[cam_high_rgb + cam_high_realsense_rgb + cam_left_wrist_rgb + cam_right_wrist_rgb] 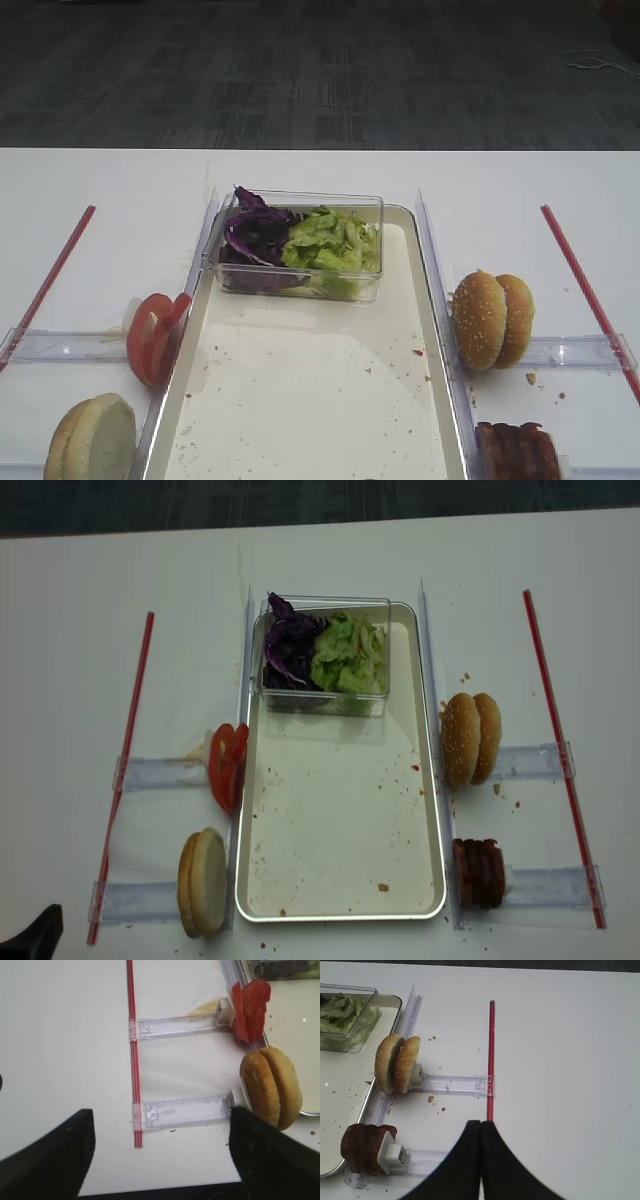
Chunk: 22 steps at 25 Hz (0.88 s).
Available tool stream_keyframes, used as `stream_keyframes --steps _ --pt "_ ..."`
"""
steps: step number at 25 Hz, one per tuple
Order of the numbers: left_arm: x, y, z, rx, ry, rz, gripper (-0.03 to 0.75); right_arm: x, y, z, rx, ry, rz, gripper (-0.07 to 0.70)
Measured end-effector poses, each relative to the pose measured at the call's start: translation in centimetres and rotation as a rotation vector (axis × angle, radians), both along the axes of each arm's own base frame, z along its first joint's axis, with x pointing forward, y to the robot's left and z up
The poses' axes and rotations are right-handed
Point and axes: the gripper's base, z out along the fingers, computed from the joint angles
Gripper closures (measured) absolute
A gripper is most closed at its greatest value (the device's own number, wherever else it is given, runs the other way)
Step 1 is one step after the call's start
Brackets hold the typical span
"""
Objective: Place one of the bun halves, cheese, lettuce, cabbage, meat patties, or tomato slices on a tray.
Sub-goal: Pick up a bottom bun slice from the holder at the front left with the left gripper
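The cream-white tray (300, 400) lies in the middle, bare but for crumbs and a clear box (372, 215) holding purple cabbage (255, 238) and lettuce (330, 243). Left of the tray, tomato slices (153, 336) and the pale bun halves (95, 440) stand on edge in clear holders. The meat patties (515, 452) stand right of the tray. My left gripper (161, 1125) is open over the table just left of the bun halves (272, 1087), holding nothing. My right gripper (481, 1125) is part open and empty, right of the meat patties (365, 1147).
Sesame-seeded buns (492, 320) stand in a holder right of the tray. Red strips (125, 760) (555, 730) run along both outer sides, joined to clear plastic rails (180, 1112). A thin pale-yellow piece (202, 1008) lies by the tomato holder.
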Motion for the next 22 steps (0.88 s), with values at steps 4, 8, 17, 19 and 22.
stream_keyframes --steps 4,8,17,19,22 --pt "0.0 0.0 0.0 0.0 0.0 0.0 0.171 0.0 0.0 0.0 0.0 0.0 0.0 0.316" --pt "0.0 0.0 0.0 0.0 0.0 0.0 0.171 0.0 0.0 0.0 0.0 0.0 0.0 0.316" --pt "0.0 0.0 0.0 0.0 0.0 0.0 0.171 0.0 0.0 0.0 0.0 0.0 0.0 0.316" --pt "0.0 0.0 0.0 0.0 0.0 0.0 0.171 0.0 0.0 0.0 0.0 0.0 0.0 0.316" --pt "0.0 0.0 0.0 0.0 0.0 0.0 0.171 0.0 0.0 0.0 0.0 0.0 0.0 0.316"
